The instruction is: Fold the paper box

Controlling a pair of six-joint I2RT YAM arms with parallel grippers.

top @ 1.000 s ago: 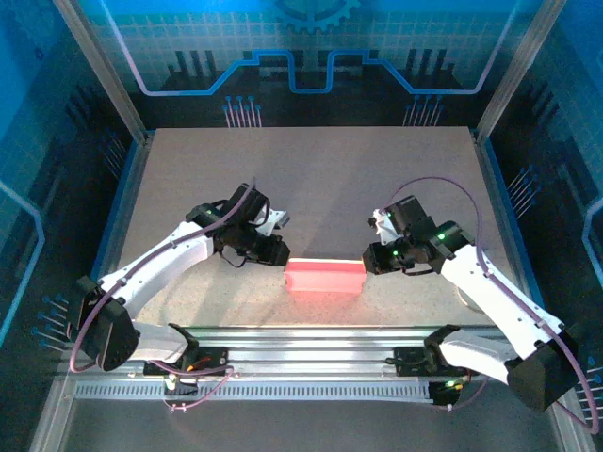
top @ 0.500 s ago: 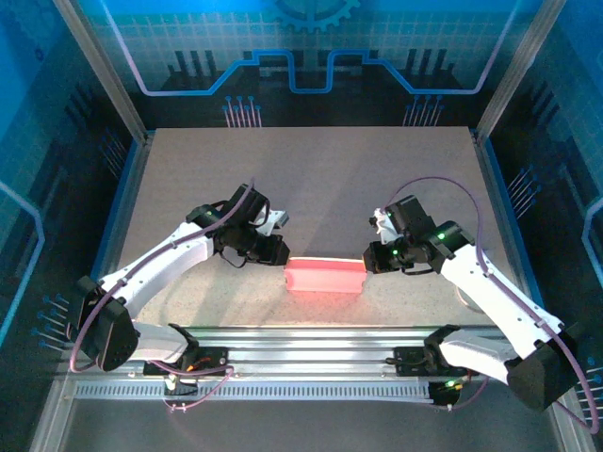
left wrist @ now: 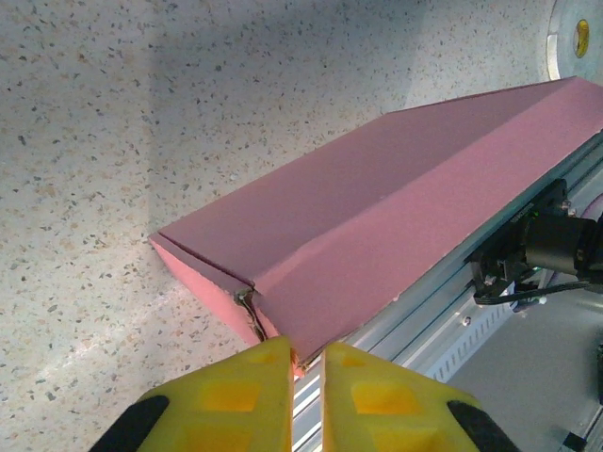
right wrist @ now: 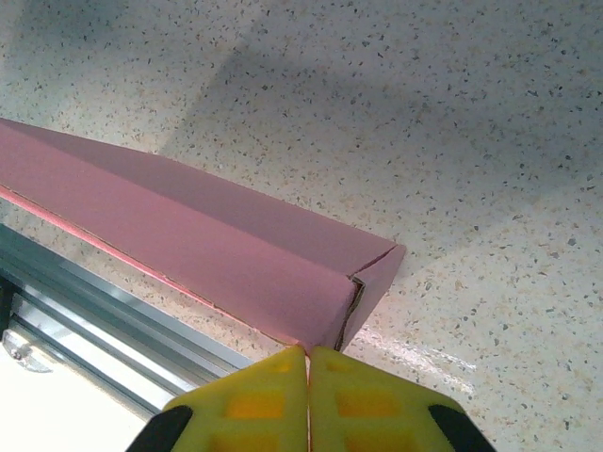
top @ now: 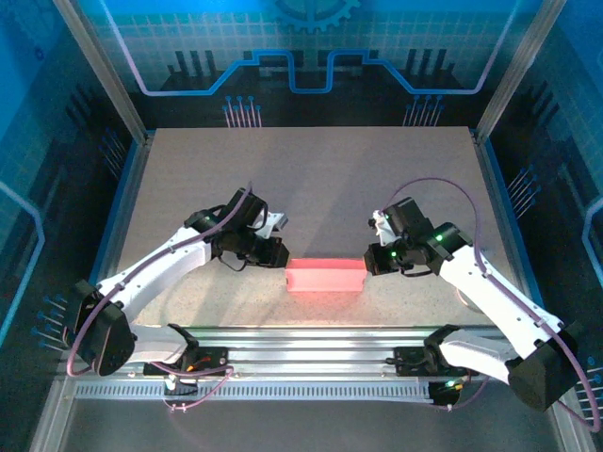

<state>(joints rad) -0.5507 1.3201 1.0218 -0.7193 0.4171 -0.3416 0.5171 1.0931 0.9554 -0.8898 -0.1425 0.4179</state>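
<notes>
Right, the paper box [top: 324, 277] reads as closed up: a slim pink bar held up above the desk [top: 311, 179], long side parallel to the near rail [top: 311, 344] and close to it, between the two arms. The left gripper [left wrist: 307, 353] sits at the box's left end with its jaws down to a narrow slit. The lower end corner runs straight into that slit, and I cannot tell whether it's nipping the card or just butted against it. The right gripper [right wrist: 308, 353] is at the right end, jaws closed on the thin card, tips just under the end corner. My read: one gripper per end braces the box lengthwise, and closed tips keep it off the desk. Both ends show a small seam gap at the corner, so I'd judge only seating the end flaps is left. Risk: thin card, so an off-centre push could buckle it.
</notes>
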